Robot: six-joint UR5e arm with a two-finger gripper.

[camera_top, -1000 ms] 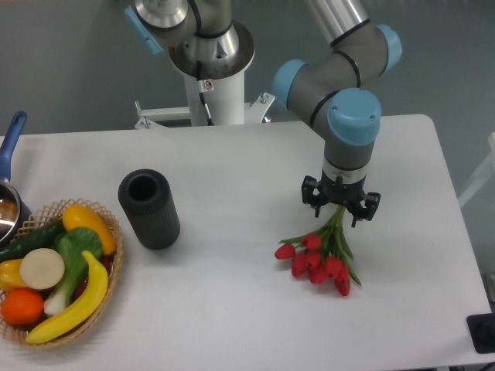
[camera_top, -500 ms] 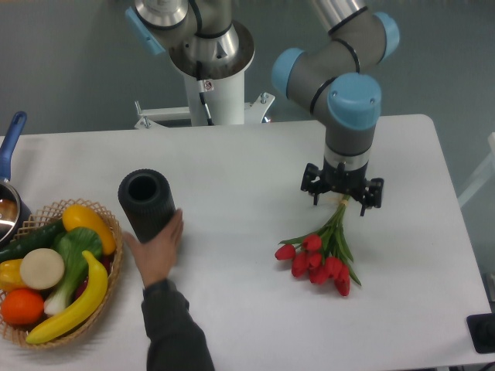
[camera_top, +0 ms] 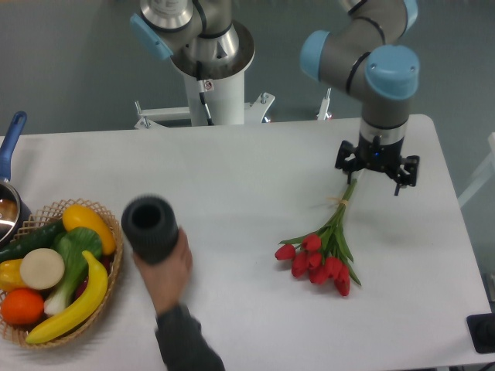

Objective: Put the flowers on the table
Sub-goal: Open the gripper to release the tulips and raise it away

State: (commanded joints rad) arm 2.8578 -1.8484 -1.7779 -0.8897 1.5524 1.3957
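Note:
The flowers (camera_top: 321, 259), red tulips on long green stems, lie flat on the white table (camera_top: 240, 170), blooms toward the front and stems pointing up and right. My gripper (camera_top: 377, 171) hangs over the far tip of the stems, open, with nothing between its fingers. The stem ends run up to the gripper's left side, and whether they touch it is not clear.
A person's hand (camera_top: 166, 267) holds a black ribbed cylinder (camera_top: 150, 229) lifted off the table at the left. A wicker basket of vegetables and fruit (camera_top: 54, 267) sits at the front left. A pan with a blue handle (camera_top: 9, 166) is at the left edge.
My gripper has moved up and to the right along the stems, away from the blooms. A hand came in and picked up the black cylinder. The flowers stayed put.

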